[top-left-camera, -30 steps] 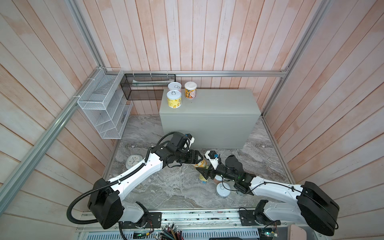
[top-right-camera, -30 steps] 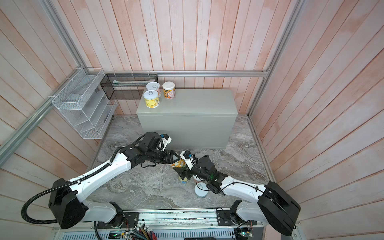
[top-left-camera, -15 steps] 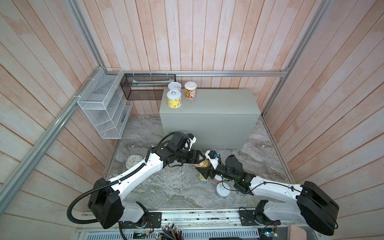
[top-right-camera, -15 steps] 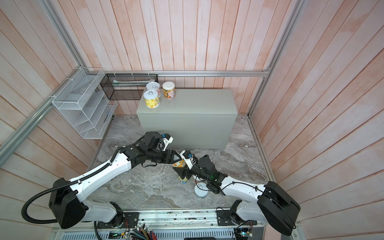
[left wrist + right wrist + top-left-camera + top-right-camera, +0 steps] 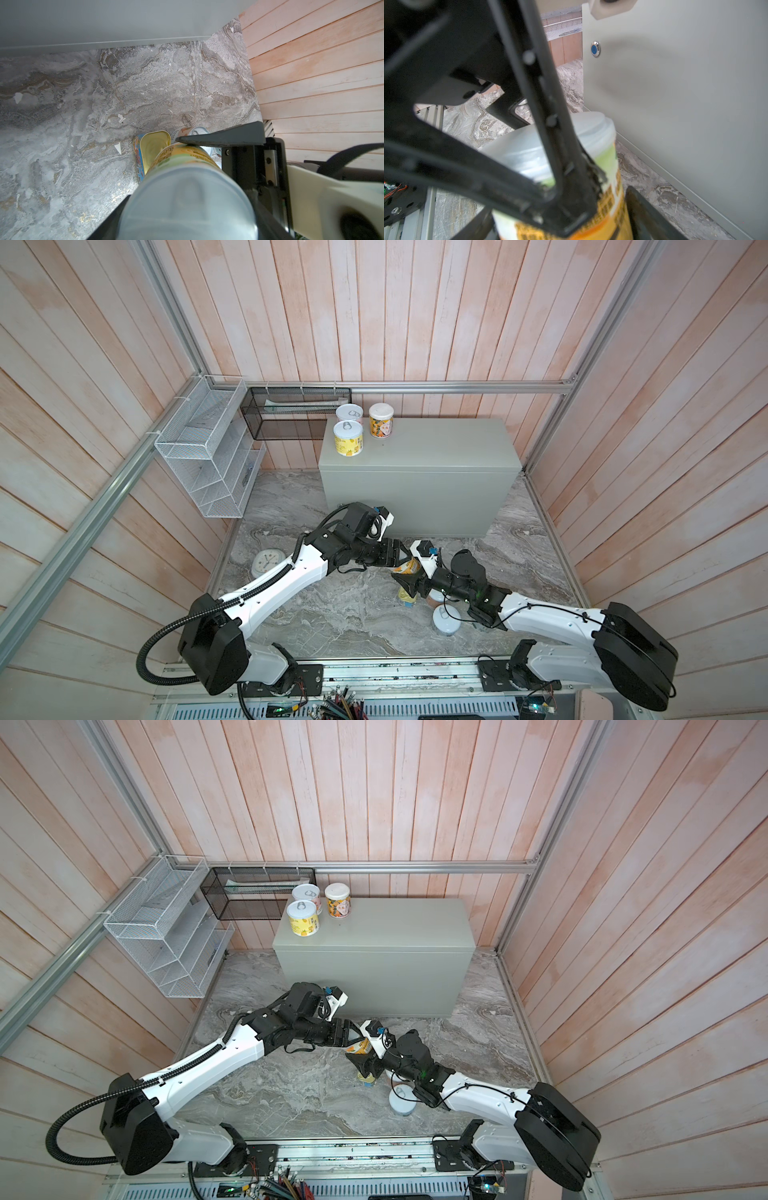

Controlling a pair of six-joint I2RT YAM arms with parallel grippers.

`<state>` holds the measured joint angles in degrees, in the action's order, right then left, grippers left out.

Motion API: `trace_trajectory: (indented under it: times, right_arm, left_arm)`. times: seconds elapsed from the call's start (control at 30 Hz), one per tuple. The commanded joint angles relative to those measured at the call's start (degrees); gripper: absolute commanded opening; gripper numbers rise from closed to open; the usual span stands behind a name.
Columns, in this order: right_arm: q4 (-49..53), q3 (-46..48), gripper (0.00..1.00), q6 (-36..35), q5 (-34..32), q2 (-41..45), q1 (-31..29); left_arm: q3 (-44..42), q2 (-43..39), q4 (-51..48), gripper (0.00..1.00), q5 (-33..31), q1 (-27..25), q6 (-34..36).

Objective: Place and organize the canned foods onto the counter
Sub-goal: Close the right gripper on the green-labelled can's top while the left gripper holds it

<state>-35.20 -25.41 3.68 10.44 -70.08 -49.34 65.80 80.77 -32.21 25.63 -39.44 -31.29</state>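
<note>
A yellow-and-orange can (image 5: 409, 568) with a white lid hangs above the marble, and my left gripper (image 5: 400, 560) is shut on it near the lid (image 5: 187, 203). My right gripper (image 5: 409, 583) straddles the same can (image 5: 608, 176) from the other side. One of its fingers (image 5: 218, 137) lies along the can, but whether the jaws clamp it does not show. Three cans (image 5: 348, 438) (image 5: 349, 413) (image 5: 381, 420) stand at the back left corner of the counter (image 5: 436, 448). A gold tin (image 5: 153, 149) stands on edge on the floor below the grippers.
Two more cans (image 5: 445, 620) (image 5: 436, 599) sit on the marble under the right arm. A round clock (image 5: 268, 562) lies at the left by the left arm. A white wire rack (image 5: 208, 456) and a black mesh basket (image 5: 291, 414) hang on the walls. The counter's front bears a lock (image 5: 595, 48).
Hardly anything has moved. The left wrist has edged slightly toward the counter, and the can stays between both grippers.
</note>
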Motion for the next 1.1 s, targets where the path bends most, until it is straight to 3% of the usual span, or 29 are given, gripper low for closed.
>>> trace_trajectory:
  times: [0.0,0.5,0.6,0.7,0.8,0.9,1.07]
  right_arm:
    - [-2.27,-0.49,0.83,1.24,-0.33,-0.49,0.04]
    - [-2.81,0.42,0.7,1.62,-2.57,1.23,0.1]
    - [-2.82,0.58,0.68,1.92,-3.35,1.91,0.08]
    - [-2.93,0.88,0.67,2.29,-4.25,2.35,0.05]
    - [-3.2,1.06,0.66,2.56,-4.73,2.51,0.08]
    - [-3.77,1.35,0.65,3.22,-5.32,2.63,0.07]
    - [-3.88,1.39,0.64,3.52,-6.24,2.84,0.05]
  left_arm:
    - [3.37,-0.34,3.11,0.57,4.1,-0.38,0.0]
    - [2.67,0.09,3.52,0.57,4.19,-0.23,0.09]
    - [2.21,-0.08,3.53,0.64,3.99,-0.11,0.17]
    - [1.42,-0.11,3.42,0.83,2.8,0.3,0.43]
    - [-0.14,-0.17,3.21,0.84,0.86,1.83,0.38]
    - [-1.95,-0.6,5.57,0.84,2.79,2.52,-0.72]
    - [-2.17,-0.79,5.51,1.0,2.44,2.53,-0.71]
